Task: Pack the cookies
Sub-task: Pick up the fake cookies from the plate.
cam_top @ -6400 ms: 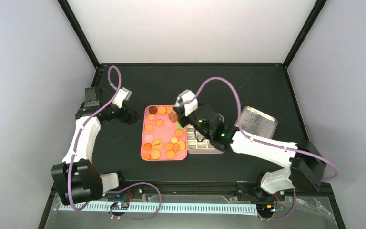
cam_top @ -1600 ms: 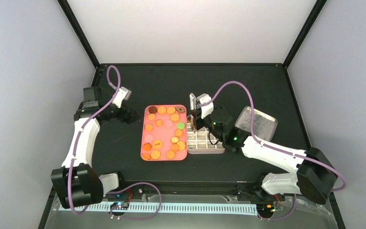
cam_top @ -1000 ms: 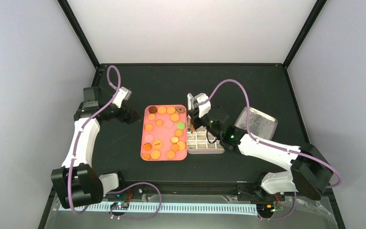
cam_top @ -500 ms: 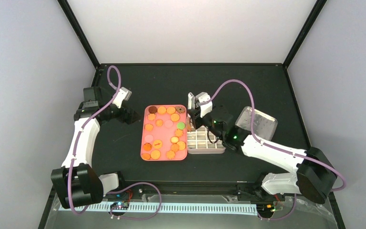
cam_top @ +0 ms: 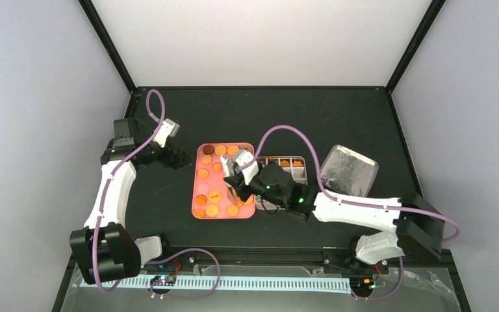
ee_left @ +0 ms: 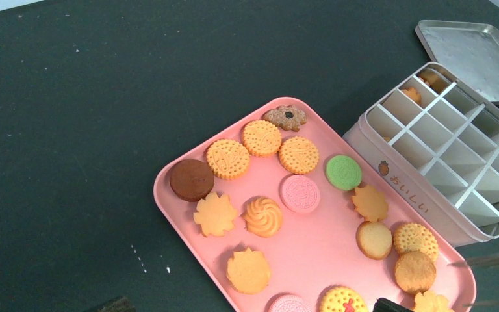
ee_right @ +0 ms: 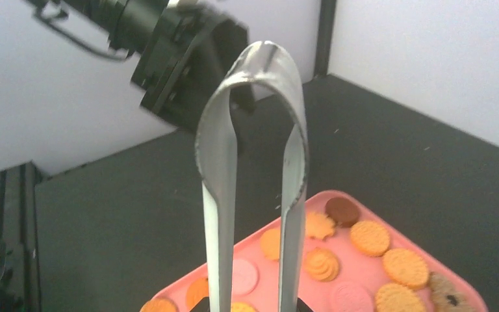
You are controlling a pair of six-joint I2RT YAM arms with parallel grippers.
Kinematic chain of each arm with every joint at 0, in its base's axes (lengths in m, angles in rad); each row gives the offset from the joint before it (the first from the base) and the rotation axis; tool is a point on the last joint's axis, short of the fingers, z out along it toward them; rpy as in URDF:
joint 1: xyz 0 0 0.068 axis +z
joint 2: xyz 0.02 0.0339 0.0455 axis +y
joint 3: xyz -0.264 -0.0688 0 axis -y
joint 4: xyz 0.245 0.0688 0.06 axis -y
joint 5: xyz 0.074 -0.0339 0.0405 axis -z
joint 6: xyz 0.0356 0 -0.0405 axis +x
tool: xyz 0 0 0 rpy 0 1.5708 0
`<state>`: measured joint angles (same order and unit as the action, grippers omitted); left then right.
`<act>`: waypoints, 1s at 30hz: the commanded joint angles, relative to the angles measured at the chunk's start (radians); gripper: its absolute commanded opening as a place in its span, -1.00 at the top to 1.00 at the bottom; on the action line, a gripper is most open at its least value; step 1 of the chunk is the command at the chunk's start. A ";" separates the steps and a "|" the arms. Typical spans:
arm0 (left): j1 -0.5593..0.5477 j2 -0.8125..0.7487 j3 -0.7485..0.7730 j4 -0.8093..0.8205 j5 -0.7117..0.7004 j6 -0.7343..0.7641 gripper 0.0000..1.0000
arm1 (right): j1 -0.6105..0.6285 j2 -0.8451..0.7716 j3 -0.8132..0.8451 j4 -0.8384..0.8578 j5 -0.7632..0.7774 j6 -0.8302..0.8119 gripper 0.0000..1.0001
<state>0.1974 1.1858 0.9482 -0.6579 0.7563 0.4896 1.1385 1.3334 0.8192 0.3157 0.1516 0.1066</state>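
Several cookies, mostly orange, lie on the pink tray. In the left wrist view the cookies are spread over the tray. A few more cookies sit in the far row of the divided tin. My right gripper hovers over the tray's right side, shut on the metal tongs. The tongs' bend points up and their tips are out of the right wrist view. My left gripper stands open at the tray's far left corner, holding nothing.
The tin's lid lies upside down to the right of the tin. The right arm's forearm crosses over the near half of the tin. Black table stretches behind the tray and the tin.
My right arm has swung left and nearer, carrying the tongs from above the tin to above the tray. The left arm has not moved.
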 commanded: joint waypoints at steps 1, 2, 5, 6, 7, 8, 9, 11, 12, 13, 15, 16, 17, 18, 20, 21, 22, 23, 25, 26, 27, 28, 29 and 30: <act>0.010 -0.012 0.037 -0.006 0.011 0.018 -0.97 | 0.045 0.073 0.042 0.040 -0.029 0.002 0.44; 0.010 -0.012 0.037 -0.006 0.011 0.018 -0.97 | 0.052 0.088 0.047 0.040 -0.032 0.000 0.44; 0.010 -0.009 0.035 -0.005 0.015 0.015 -0.97 | 0.066 0.126 0.060 0.040 -0.034 -0.002 0.43; 0.011 -0.008 0.035 -0.004 0.015 0.015 -0.97 | 0.067 0.137 0.060 0.041 -0.036 -0.002 0.43; 0.010 -0.007 0.035 -0.003 0.015 0.014 -0.97 | 0.067 0.146 0.061 0.043 -0.032 -0.002 0.43; 0.011 -0.007 0.036 -0.003 0.017 0.014 -0.96 | 0.068 0.155 0.060 0.046 -0.028 -0.001 0.43; 0.011 -0.008 0.035 -0.005 0.017 0.014 -0.97 | 0.067 0.160 0.057 0.050 -0.025 -0.001 0.43; 0.010 -0.009 0.035 -0.007 0.016 0.017 -0.97 | 0.069 0.171 0.056 0.052 -0.018 -0.002 0.42; 0.010 -0.008 0.034 -0.008 0.016 0.018 -0.97 | 0.068 0.174 0.055 0.052 -0.012 -0.005 0.42; 0.010 -0.010 0.034 -0.007 0.016 0.019 -0.97 | 0.068 0.178 0.053 0.052 -0.004 -0.007 0.41; 0.010 -0.011 0.033 -0.009 0.014 0.019 -0.97 | 0.068 0.179 0.044 0.059 0.018 -0.013 0.39; 0.010 -0.011 0.033 -0.009 0.015 0.020 -0.97 | 0.067 0.179 0.040 0.065 0.029 -0.017 0.38; 0.010 -0.009 0.034 -0.009 0.017 0.019 -0.97 | 0.067 0.180 0.038 0.069 0.036 -0.020 0.37; 0.010 -0.009 0.034 -0.008 0.017 0.018 -0.97 | 0.068 0.184 0.037 0.070 0.041 -0.022 0.35; 0.010 -0.010 0.035 -0.008 0.019 0.015 -0.97 | 0.069 0.193 0.035 0.075 0.046 -0.022 0.30; 0.011 -0.010 0.036 -0.007 0.020 0.014 -0.97 | 0.069 0.197 0.035 0.076 0.043 -0.022 0.28; 0.010 -0.011 0.037 -0.007 0.021 0.013 -0.97 | 0.069 0.201 0.035 0.078 0.042 -0.020 0.27; 0.010 -0.011 0.038 -0.008 0.020 0.015 -0.97 | 0.068 0.205 0.033 0.082 0.041 -0.019 0.25; 0.011 -0.011 0.038 -0.008 0.019 0.017 -0.97 | 0.069 0.211 0.031 0.084 0.035 -0.018 0.23; 0.010 -0.011 0.038 -0.010 0.018 0.018 -0.97 | 0.068 0.213 0.032 0.083 0.029 -0.016 0.23; 0.010 -0.011 0.038 -0.011 0.017 0.019 -0.97 | 0.070 0.214 0.031 0.082 0.024 -0.014 0.23; 0.010 -0.010 0.039 -0.011 0.017 0.020 -0.97 | 0.070 0.214 0.029 0.082 0.018 -0.010 0.23; 0.010 -0.011 0.040 -0.012 0.016 0.021 -0.97 | 0.072 0.214 0.026 0.083 0.012 -0.005 0.23; 0.011 -0.010 0.040 -0.012 0.016 0.020 -0.97 | 0.073 0.213 0.022 0.083 0.009 0.001 0.24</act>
<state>0.1974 1.1858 0.9482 -0.6579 0.7563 0.4900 1.2041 1.5387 0.8429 0.3679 0.1604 0.0952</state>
